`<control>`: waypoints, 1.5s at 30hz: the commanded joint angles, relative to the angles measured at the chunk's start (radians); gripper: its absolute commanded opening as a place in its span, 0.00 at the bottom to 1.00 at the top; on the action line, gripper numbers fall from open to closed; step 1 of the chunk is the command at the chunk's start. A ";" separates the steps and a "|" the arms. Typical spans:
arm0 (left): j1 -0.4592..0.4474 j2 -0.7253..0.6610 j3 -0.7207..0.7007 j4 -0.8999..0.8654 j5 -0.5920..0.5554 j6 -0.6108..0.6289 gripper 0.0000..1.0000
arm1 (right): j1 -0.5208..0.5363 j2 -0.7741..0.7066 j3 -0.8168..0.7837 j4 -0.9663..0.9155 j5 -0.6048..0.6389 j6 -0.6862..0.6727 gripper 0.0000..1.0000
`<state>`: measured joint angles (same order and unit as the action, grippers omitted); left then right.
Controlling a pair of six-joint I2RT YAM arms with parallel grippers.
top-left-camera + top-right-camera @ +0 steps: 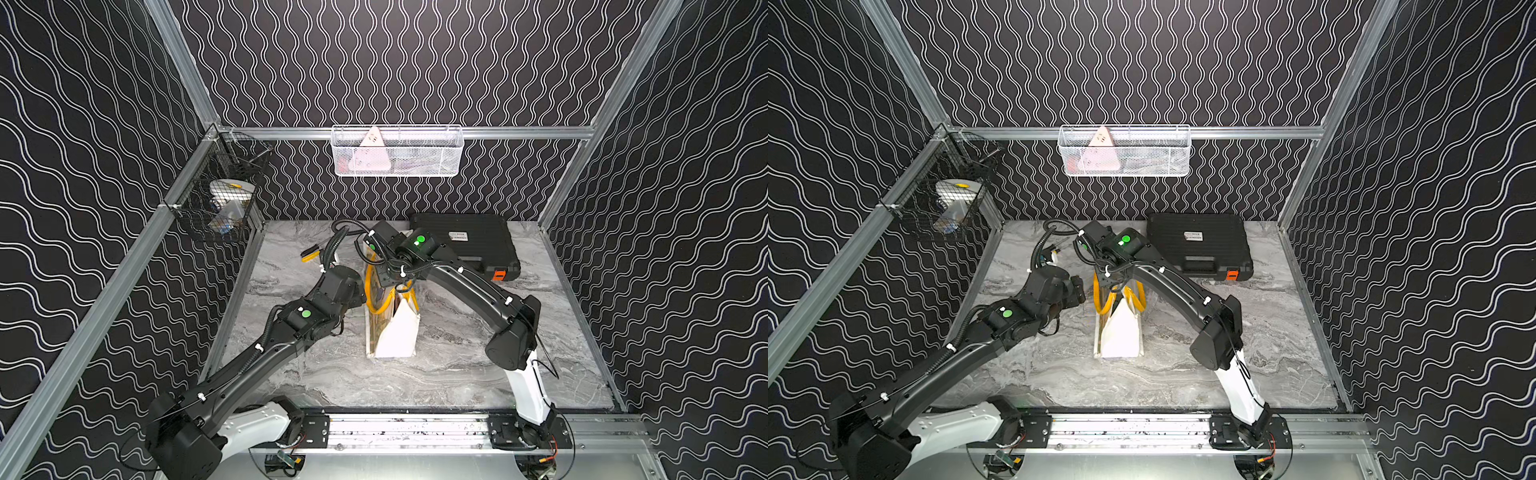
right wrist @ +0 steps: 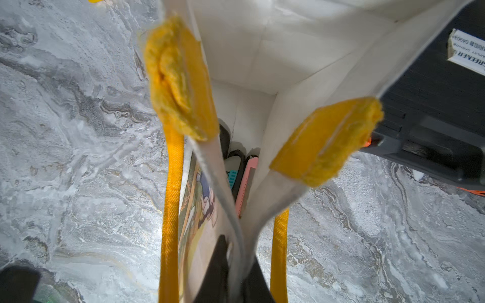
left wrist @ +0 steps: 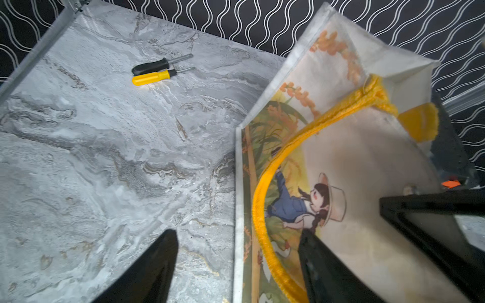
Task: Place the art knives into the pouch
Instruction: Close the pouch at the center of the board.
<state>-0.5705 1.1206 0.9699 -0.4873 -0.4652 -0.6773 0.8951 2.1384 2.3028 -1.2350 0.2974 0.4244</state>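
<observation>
1. Your right gripper (image 2: 237, 251) is pinched tight on the rim of the pouch (image 2: 262, 52), with the fabric wall between its fingers. The pouch stands upright mid-table (image 1: 457, 374).
2. The art knife (image 2: 245, 183), pink-bodied, lies inside the pouch at the bottom, next to a black tool with a teal slider (image 2: 233, 174).
3. Your left gripper (image 3: 237, 233) gapes wide and holds nothing. One finger is over bare table, the other is in front of the printed face.
4. Two yellow tabs (image 2: 181, 78) and the yellow handles (image 3: 262, 210) crowd the mouth. In both top views your right wrist covers the opening.
5. The black hard case (image 1: 465, 245) sits just behind the pouch, on your right arm's side.
6. A black-handled screwdriver (image 3: 152, 65) and a yellow-handled screwdriver (image 3: 151, 78) lie side by side, well apart from the pouch.
7. A white wire basket (image 1: 397, 151) hangs on the back rail and a black mesh basket (image 1: 216, 208) on the left wall.
</observation>
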 commanded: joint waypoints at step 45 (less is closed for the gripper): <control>0.138 0.021 -0.243 0.320 -0.134 0.438 0.98 | -0.282 -0.547 -0.621 0.314 0.081 -0.097 0.98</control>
<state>-0.4351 1.1355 0.7448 -0.3256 -0.5705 -0.3340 0.6559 1.6779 1.8236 -1.0454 0.3252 0.3248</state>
